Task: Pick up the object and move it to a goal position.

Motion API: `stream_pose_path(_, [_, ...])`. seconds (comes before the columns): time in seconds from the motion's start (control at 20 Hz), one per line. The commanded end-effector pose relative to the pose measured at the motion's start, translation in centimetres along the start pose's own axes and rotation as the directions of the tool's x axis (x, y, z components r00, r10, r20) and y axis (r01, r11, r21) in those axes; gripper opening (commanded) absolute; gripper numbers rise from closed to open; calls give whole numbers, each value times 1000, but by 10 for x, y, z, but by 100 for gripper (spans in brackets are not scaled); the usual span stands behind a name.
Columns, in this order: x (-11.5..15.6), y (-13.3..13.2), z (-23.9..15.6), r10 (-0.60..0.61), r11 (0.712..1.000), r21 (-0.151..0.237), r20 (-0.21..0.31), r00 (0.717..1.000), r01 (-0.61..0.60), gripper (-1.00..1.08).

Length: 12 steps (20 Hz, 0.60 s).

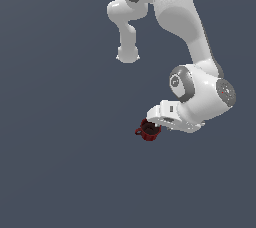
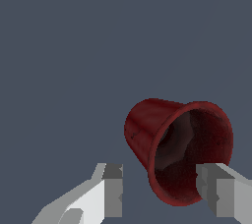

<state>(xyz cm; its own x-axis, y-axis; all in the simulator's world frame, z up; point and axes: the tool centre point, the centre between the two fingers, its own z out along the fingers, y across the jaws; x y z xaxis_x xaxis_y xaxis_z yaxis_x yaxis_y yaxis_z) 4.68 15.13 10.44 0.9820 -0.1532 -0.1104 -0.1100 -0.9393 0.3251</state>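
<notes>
The small dark red mug (image 1: 148,130) lies just off the tip of my white hand in the exterior view, its little handle pointing to that view's left. In the wrist view the mug (image 2: 162,134) is tilted, its dark inside facing the camera. My gripper (image 2: 162,191) is open with the mug's rim between its fingers. One fingertip (image 2: 114,188) stands apart from the mug's wall with a gap. The other fingertip (image 2: 212,188) overlaps the rim's edge; I cannot tell whether it touches. In the exterior view the gripper (image 1: 153,122) is right above the mug and its fingers are mostly hidden.
The ground is a plain dark grey-blue surface (image 1: 60,162) in both views. The white arm (image 1: 190,32) reaches down from the top of the exterior view. No goal marker shows.
</notes>
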Motion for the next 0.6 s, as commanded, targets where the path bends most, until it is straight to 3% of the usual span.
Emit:
stream_pose_path(0.0, [0, 0, 0, 0, 1000, 0, 0, 1000, 0, 28])
stream_pose_path(0.55, [0, 0, 29, 3, 1000, -3, 0, 1000, -3, 28])
